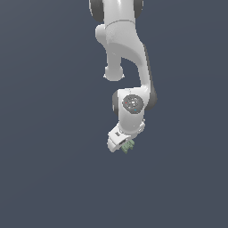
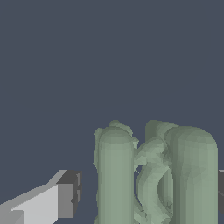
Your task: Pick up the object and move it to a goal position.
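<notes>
The object [image 2: 153,175] is a pale green ridged piece with a ring-like notch in its middle, and it fills the space between my fingers in the wrist view. One white finger with a dark pad [image 2: 70,192] stands a little apart from the object's side. The other pad [image 2: 221,192] shows only at the picture's edge, right against the object. In the exterior view the object [image 1: 128,146] is a tiny green bit at the tip of the white gripper [image 1: 124,145], which hangs tilted below the arm. The gripper [image 2: 146,192] is open around it.
The white arm [image 1: 127,53] reaches down from the top of the exterior view. Everything else in both views is a plain dark blue-grey background, with no other objects, edges or goal marker to be seen.
</notes>
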Controlling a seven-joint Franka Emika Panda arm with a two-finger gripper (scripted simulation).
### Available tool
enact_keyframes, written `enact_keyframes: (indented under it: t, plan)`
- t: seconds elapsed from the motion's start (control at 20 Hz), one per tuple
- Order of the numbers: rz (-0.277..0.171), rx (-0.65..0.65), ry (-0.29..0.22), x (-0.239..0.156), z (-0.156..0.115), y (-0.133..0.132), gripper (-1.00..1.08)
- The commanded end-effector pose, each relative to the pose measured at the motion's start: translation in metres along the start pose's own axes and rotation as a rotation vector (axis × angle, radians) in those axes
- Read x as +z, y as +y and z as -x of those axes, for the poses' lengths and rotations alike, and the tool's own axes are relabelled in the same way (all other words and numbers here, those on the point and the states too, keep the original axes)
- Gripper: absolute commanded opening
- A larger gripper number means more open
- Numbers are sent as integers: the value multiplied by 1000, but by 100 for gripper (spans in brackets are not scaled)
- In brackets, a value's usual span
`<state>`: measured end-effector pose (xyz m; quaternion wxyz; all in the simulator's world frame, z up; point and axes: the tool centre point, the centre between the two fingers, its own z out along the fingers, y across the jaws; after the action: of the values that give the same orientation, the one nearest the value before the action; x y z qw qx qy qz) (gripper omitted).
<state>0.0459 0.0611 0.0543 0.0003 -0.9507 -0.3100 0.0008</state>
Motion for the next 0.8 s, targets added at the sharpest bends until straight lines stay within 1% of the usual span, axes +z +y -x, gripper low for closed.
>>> enact_keyframes:
  t: [0.0, 0.1, 0.15, 0.75]
  plan:
    - [1, 0, 1, 4, -1, 1, 100]
    - [1, 0, 1, 3, -1, 1, 100]
    - [1, 0, 1, 3, -1, 1, -100]
    - [1, 0, 1, 2, -1, 1, -100]
